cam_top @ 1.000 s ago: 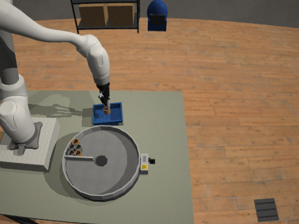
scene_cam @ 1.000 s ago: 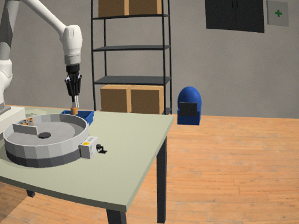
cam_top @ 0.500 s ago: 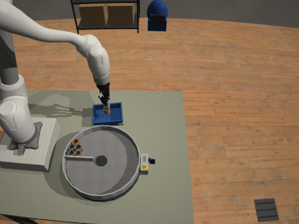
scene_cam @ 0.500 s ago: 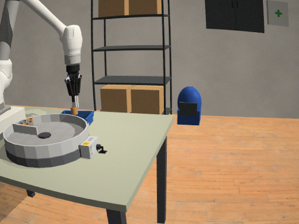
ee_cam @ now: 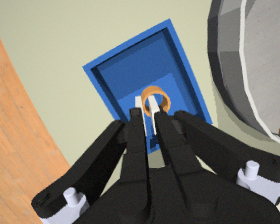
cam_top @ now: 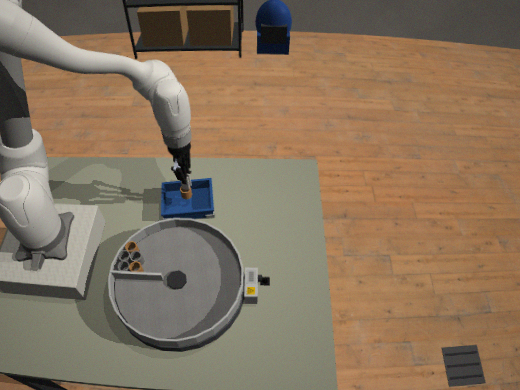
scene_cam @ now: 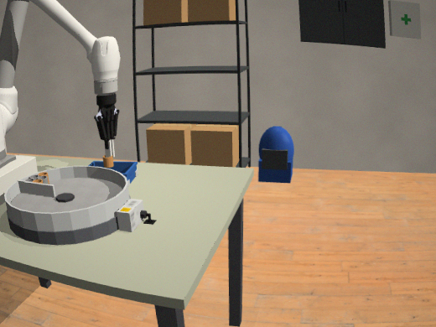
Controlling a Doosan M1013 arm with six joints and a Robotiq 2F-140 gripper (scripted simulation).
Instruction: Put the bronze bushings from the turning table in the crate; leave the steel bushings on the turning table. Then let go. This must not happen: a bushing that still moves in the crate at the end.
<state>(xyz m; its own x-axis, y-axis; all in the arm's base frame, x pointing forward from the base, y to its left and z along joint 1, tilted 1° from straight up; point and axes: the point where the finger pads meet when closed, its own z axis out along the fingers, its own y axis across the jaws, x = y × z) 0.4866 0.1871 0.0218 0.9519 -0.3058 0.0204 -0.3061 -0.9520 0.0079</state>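
Observation:
My gripper [cam_top: 184,183] is shut on a bronze bushing [cam_top: 186,192], gripping its wall, and holds it low over the blue crate [cam_top: 189,200]. The same shows in the exterior view, with the gripper [scene_cam: 109,151], the bushing [scene_cam: 108,161] and the crate [scene_cam: 118,168]. In the wrist view the bushing [ee_cam: 155,101] hangs at my fingertips above the crate's floor [ee_cam: 148,85]. On the grey turning table [cam_top: 176,282], behind a divider at the left, sit two bronze bushings [cam_top: 131,247] [cam_top: 136,266] and some steel bushings [cam_top: 123,261].
The arm's base [cam_top: 35,254] stands on a block left of the turning table. A small control box [cam_top: 251,284] sits on the turning table's right rim. A shelf with cardboard boxes [scene_cam: 190,143] and a blue object [scene_cam: 276,154] stand on the floor behind the table.

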